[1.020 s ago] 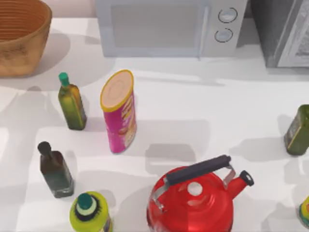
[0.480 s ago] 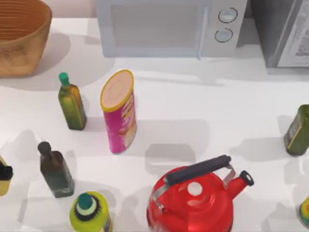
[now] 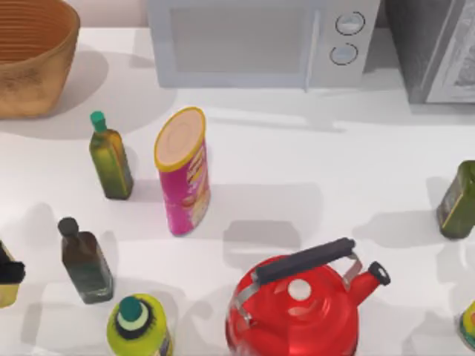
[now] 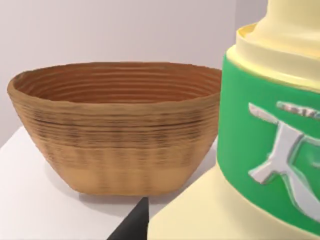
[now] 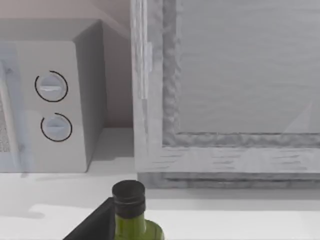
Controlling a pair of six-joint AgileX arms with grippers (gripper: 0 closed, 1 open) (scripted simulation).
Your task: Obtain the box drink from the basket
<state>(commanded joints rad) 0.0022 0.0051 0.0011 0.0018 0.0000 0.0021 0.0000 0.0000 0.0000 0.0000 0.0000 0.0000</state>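
Box drink (image 4: 270,150) — pale yellow, green-banded — near the basket (image 4: 117,145).

Basket (image 3: 33,55), upper left: golden-tan weave, ribbed brown-orange interior. Box drink (image 4: 270,150): pale yellow with green band bearing silver-white mark. Chip can (image 3: 183,172), centre: magenta, yellow rim, tan lid. Kettle (image 3: 293,308), lower centre: red, black handle. Microwave (image 3: 260,41), top: pale grey. Table (image 3: 297,170): white.

Left gripper (image 3: 7,271): black, blocky tip at the table's (image 3: 297,170) left edge. Fingers: matte black, wedge-shaped, plain and unmarked (image 4: 132,225).
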